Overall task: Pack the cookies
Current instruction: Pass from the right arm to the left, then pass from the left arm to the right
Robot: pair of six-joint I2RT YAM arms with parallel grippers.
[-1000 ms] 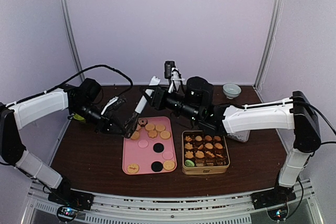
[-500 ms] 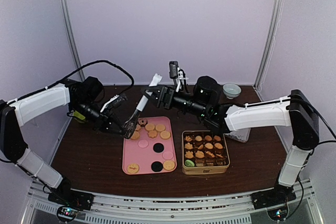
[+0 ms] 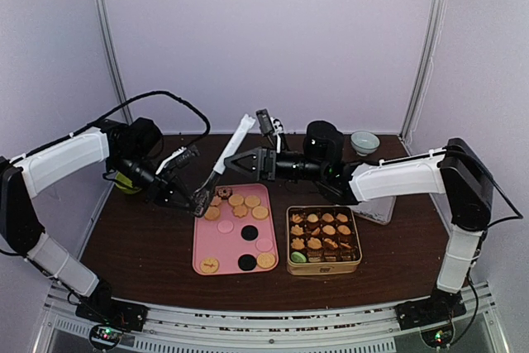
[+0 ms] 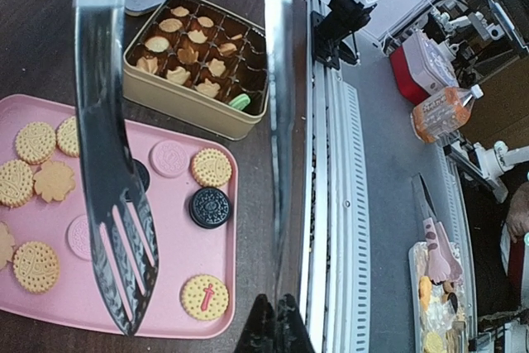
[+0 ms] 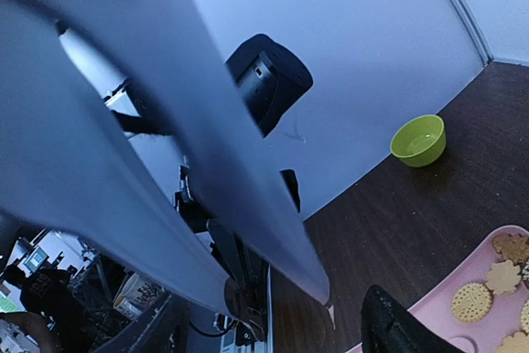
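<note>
My left hand [image 4: 277, 328] is pinching tight on one arm of the slotted metal tongs [image 4: 107, 163]. My right hand [image 3: 241, 159] is standing spread open near their far end, gripping nothing I can make out. The small tan, pink and black cookies [image 4: 211, 167] are lying on the pink tray [image 4: 178, 245], with others sitting in the gold tin [image 4: 186, 105]. I'm judging them light and brittle, so I'm planning to nip one gently across its rim.
</note>
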